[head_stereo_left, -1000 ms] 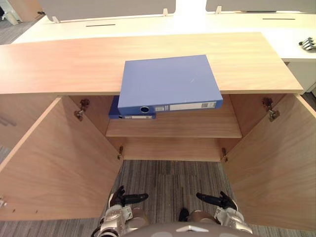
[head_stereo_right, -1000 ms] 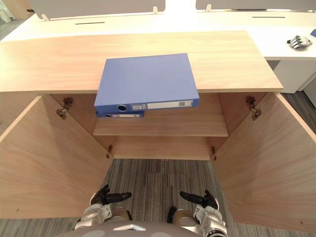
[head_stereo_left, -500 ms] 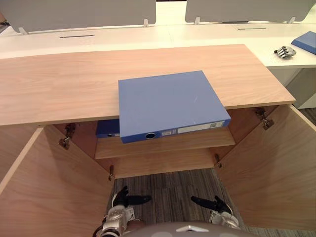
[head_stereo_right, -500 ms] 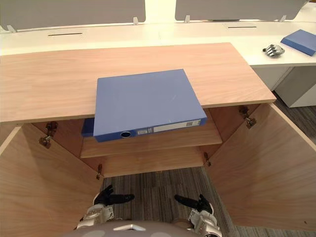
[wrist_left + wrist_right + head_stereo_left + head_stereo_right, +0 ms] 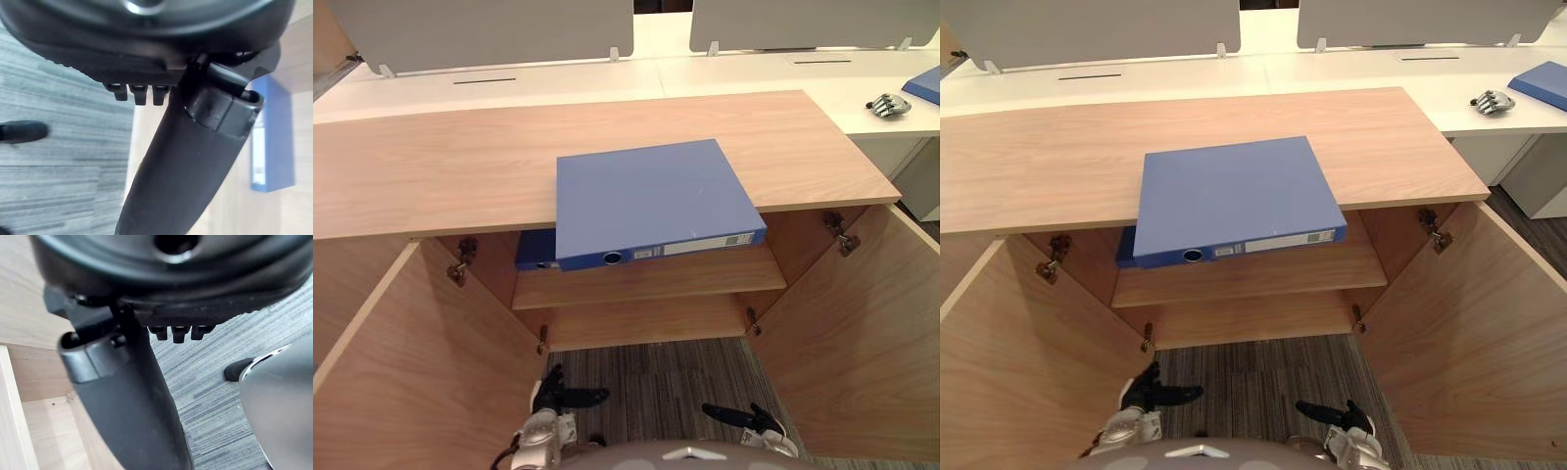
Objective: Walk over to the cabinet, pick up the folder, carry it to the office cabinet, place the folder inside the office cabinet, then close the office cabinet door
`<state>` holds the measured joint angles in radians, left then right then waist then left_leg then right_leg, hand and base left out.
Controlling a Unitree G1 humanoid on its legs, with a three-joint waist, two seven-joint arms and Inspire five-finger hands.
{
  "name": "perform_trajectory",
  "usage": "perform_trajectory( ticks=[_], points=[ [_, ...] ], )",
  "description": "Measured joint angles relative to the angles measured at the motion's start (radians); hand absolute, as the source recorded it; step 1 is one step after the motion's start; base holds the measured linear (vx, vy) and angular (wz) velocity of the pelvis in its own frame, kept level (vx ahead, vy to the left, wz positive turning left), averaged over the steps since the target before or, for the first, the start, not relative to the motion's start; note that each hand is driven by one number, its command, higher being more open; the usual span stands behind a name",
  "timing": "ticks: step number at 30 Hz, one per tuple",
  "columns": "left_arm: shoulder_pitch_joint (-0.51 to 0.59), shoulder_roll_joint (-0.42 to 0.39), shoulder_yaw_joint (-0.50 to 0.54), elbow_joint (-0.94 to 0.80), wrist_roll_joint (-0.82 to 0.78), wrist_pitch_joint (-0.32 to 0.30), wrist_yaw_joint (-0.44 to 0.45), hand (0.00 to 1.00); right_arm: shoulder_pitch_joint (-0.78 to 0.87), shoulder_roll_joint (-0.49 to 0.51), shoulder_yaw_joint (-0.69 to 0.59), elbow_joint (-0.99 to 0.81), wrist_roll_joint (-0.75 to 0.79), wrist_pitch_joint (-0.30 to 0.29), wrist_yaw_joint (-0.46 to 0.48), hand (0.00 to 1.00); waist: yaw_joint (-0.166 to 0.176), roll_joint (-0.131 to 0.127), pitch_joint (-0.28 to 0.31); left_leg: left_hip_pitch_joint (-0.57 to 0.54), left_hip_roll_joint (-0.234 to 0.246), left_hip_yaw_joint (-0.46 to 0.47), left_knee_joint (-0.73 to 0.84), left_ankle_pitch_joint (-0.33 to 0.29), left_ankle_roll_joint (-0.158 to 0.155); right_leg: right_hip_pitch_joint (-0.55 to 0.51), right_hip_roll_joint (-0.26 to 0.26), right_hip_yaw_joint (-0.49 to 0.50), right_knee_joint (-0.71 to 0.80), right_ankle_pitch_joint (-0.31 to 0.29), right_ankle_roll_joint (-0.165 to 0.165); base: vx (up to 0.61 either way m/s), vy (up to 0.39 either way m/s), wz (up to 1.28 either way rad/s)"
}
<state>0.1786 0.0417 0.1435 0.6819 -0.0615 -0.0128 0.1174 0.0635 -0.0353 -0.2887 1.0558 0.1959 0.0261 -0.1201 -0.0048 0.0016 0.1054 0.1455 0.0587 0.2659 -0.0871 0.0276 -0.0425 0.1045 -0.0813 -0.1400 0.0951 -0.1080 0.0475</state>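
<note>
Blue folder (image 5: 651,201) lies flat on the wooden cabinet (image 5: 440,166) top, spine overhanging the front edge, well above and ahead of the left hand (image 5: 553,397) and right hand (image 5: 749,419), which hang low over carpet (image 5: 656,367), fingers straight and released, holding nothing.

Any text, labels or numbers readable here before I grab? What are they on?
Folder, white spine label: print is there, but too small to read.
Second folder on the shelf: spine in shadow, nothing readable.
No other text seen.
</note>
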Motion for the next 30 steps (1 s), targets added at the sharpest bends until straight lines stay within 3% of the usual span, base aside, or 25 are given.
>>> perform_trajectory(
  ticks=[4,16,23,30],
  points=[
    [0.081,0.021,0.008,-0.279,-0.039,-0.017,0.032,1.0,0.015,-0.001,0.009,-0.025,-0.001,-0.001,-0.001,1.0,0.008,0.004,0.002,-0.007,-0.013,-0.025,-0.001,0.006,0.008,0.002,-0.013,-0.018,0.001,0.0,0.002,-0.07,0.023,0.16],
    [0.167,-0.01,-0.016,-0.806,-0.059,-0.089,0.076,1.0,0.051,0.001,0.044,-0.063,-0.038,-0.006,0.002,1.0,0.048,0.007,0.006,0.024,-0.018,-0.058,0.0,0.008,0.01,0.059,-0.02,-0.046,-0.008,-0.007,0.005,-0.01,-0.001,0.09],
    [0.176,0.001,-0.031,-0.961,0.041,-0.119,0.093,1.0,0.066,-0.002,0.043,-0.059,-0.038,-0.007,0.011,1.0,0.053,0.008,-0.003,0.034,-0.011,-0.058,0.0,0.006,0.008,0.074,-0.012,-0.041,-0.003,-0.012,0.005,-0.02,-0.02,0.0],
    [0.189,0.063,-0.073,-1.017,0.136,-0.13,0.094,1.0,0.05,-0.015,0.044,-0.012,-0.04,-0.008,0.018,1.0,0.05,0.013,-0.026,0.034,-0.009,-0.058,0.0,0.006,0.008,0.072,-0.006,-0.027,-0.004,-0.011,0.005,0.0,-0.002,0.0]
  ],
)
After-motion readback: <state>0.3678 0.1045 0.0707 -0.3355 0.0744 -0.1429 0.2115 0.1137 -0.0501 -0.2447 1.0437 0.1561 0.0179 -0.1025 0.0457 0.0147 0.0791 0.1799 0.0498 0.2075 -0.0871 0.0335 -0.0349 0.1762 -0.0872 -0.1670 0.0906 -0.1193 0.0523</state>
